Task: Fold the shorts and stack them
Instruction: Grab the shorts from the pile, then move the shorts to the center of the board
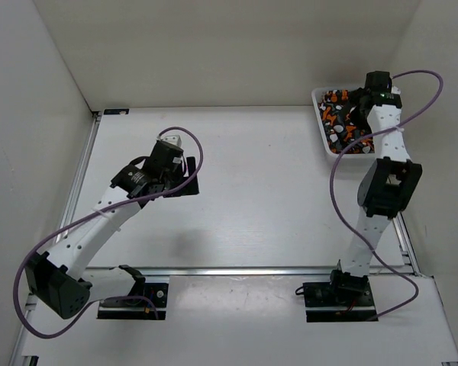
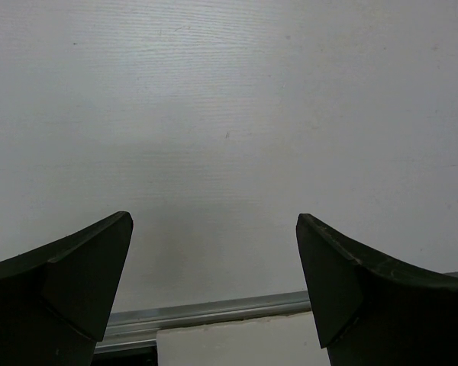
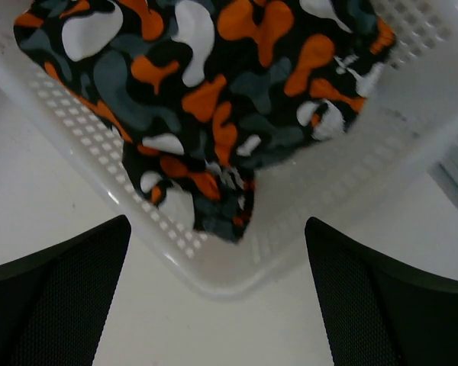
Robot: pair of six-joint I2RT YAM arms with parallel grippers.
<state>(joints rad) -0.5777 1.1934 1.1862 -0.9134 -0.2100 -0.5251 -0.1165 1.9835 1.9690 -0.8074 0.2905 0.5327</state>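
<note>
Your right hand (image 3: 217, 229) stands wide open, its two dark fingers (image 3: 69, 290) well apart and nothing between them. Just past the fingertips you see the rounded corner of a white mesh basket (image 3: 214, 278). Inside it lie the shorts (image 3: 206, 91), a crumpled heap printed with orange, white, grey and black blobs. One fold of the fabric runs down to a point near that corner and rests against the perforated wall of the basket.

From above, this hand hangs over the basket, which sits at the far right corner of the desk (image 2: 229, 114), close to the right wall (image 1: 446, 175). The arm covers the right side of the basket, so you see the print mostly to the left of it. Whether the fingertips are level with the rim or a little above it is hard to judge from either view, though they look clear of the fabric.

Your left hand (image 2: 214, 221) is likewise spread wide and holds nothing. Between its fingers you see the white desk, and close under the fingertips a metal rail (image 2: 206, 311) runs across. From above, this hand hangs over the left half of the desk, well apart from the basket and the shorts, with its arm bent up from the base at the near left.
</note>
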